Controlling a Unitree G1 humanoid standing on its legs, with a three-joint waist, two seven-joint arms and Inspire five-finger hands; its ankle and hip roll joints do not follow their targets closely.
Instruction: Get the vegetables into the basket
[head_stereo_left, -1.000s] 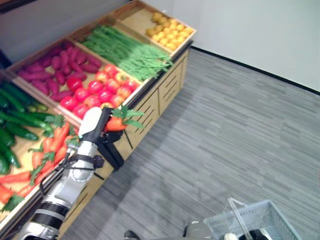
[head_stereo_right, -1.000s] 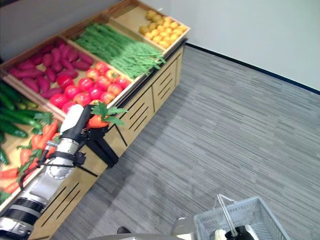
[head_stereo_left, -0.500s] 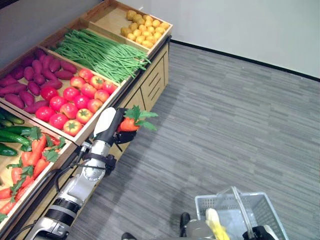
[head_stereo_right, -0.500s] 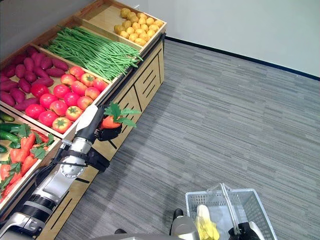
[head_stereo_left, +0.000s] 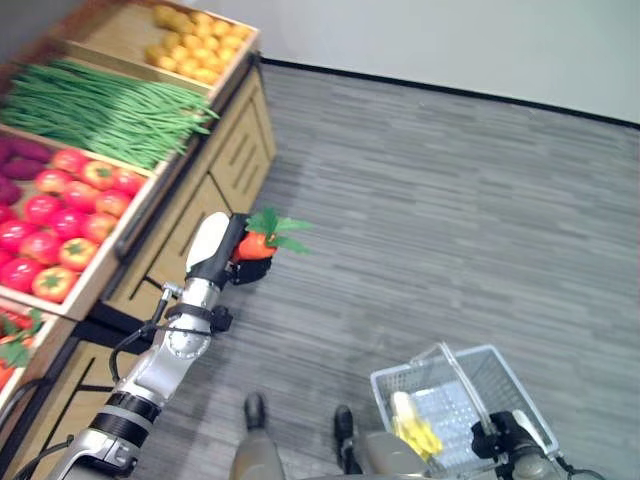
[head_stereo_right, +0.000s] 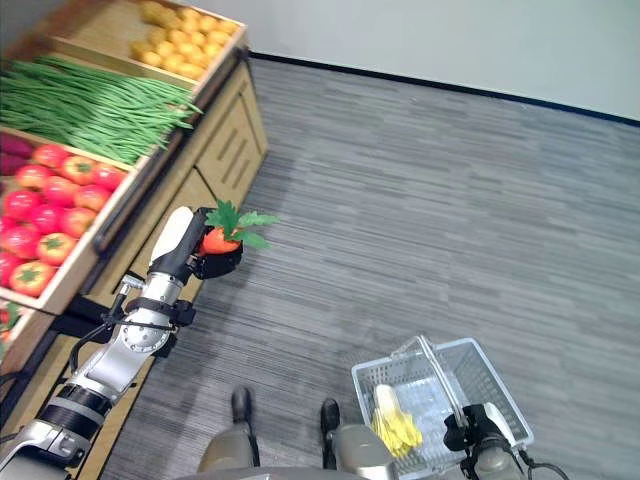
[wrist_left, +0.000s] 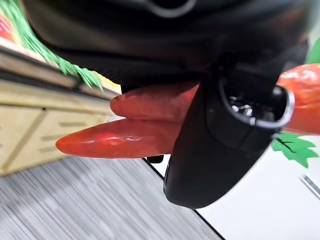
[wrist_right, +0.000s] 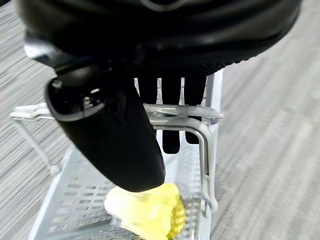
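The left hand (head_stereo_left: 232, 262), dark with a white cover on its back, was raised over the grey striped carpet floor (head_stereo_left: 450, 190), just beside the front of the wooden produce stand (head_stereo_left: 215, 150). Its fingers and thumb were curled round 2 orange-red carrots with green leafy tops (head_stereo_left: 258, 240). In the left wrist view the 2 tapered carrot bodies (wrist_left: 130, 135) lay one against the other, pinned between the thumb (wrist_left: 225, 140) and the palm, with a green leaf showing past the hand.

The right hand (head_stereo_right: 478, 425) was low at the robot's right side, its fingers (wrist_right: 170, 115) hooked round the pale metal handle (wrist_right: 185, 112) of the light grey plastic basket (head_stereo_left: 520, 385). The basket hung well apart from the carrots. Inside it lay 1 yellow vegetable (head_stereo_left: 412, 425), possibly a corn cob; its form could not be confirmed.

On the stand, separate compartments held long green beans (head_stereo_left: 90, 105), red tomatoes (head_stereo_left: 60, 210) and small yellow round produce (head_stereo_left: 200, 45). The carrots in the left hand were not yet in the basket.
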